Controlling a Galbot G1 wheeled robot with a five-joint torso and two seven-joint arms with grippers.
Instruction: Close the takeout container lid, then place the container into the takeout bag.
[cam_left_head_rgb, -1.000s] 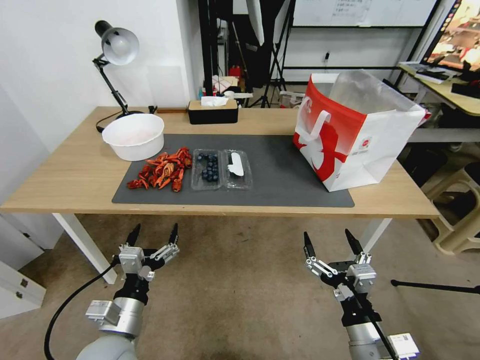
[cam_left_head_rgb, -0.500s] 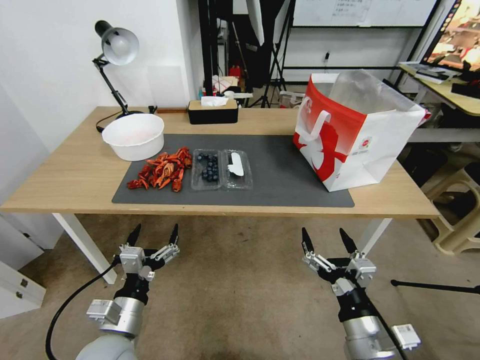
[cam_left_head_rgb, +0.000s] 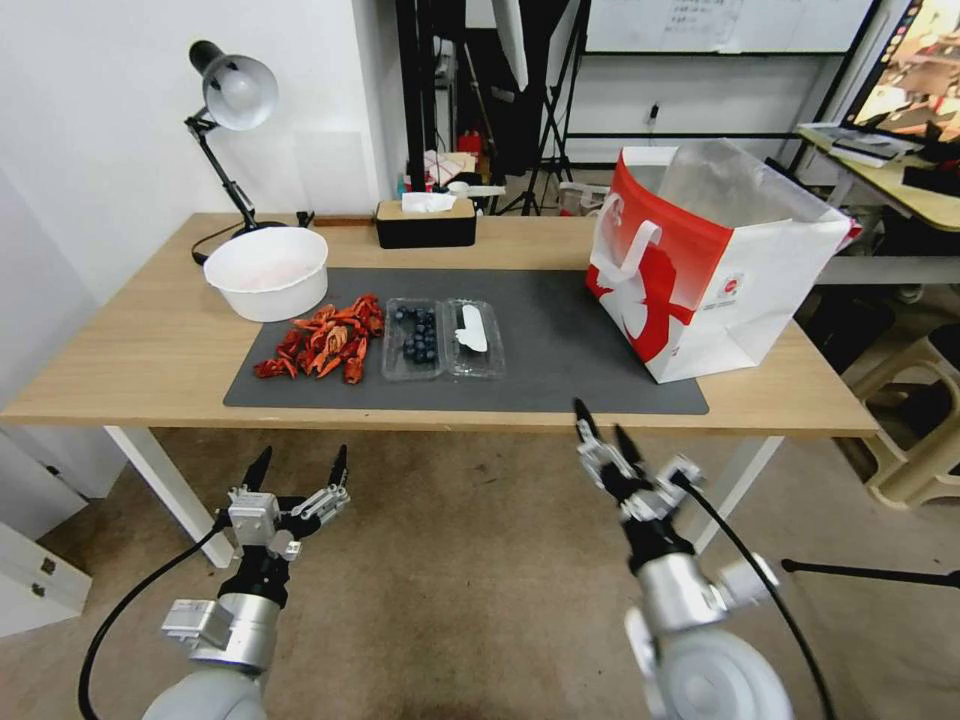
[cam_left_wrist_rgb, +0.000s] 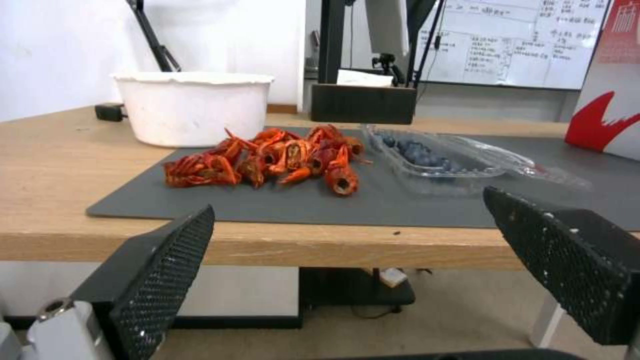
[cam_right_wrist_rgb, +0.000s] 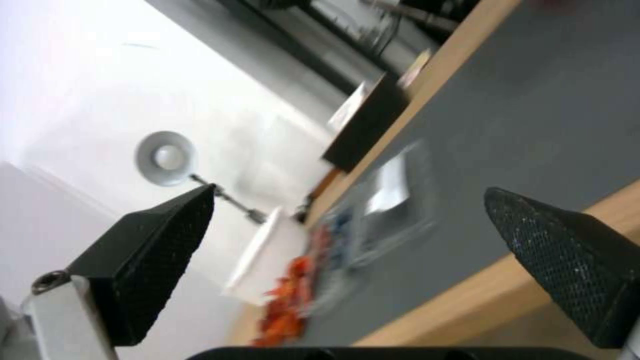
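Reaching up toward the near edge of the table (cam_left_head_rgb: 150, 390), the right pincer (cam_left_head_rgb: 601, 438) is the nearer one to the work; its two fingers stand apart, hold nothing and touch nothing. The left pincer (cam_left_head_rgb: 297, 468) hangs lower, in front of the table and a little above the level of its top, also spread apart and empty. Beyond the table edge, on the grey mat (cam_left_head_rgb: 560, 340), the takeout container (cam_left_head_rgb: 443, 338) lies open and flat, ahead and to the left of the right pincer. Its two halves sit side by side, each with its long axis running away from the robot. The blueberries (cam_left_head_rgb: 418, 334) fill the left half; the lid (cam_left_head_rgb: 474, 338) is the right half, so I judge the right arm better placed to fold it over. Farther right stands the takeout bag (cam_left_head_rgb: 715, 265), open at the top, well apart from the container.
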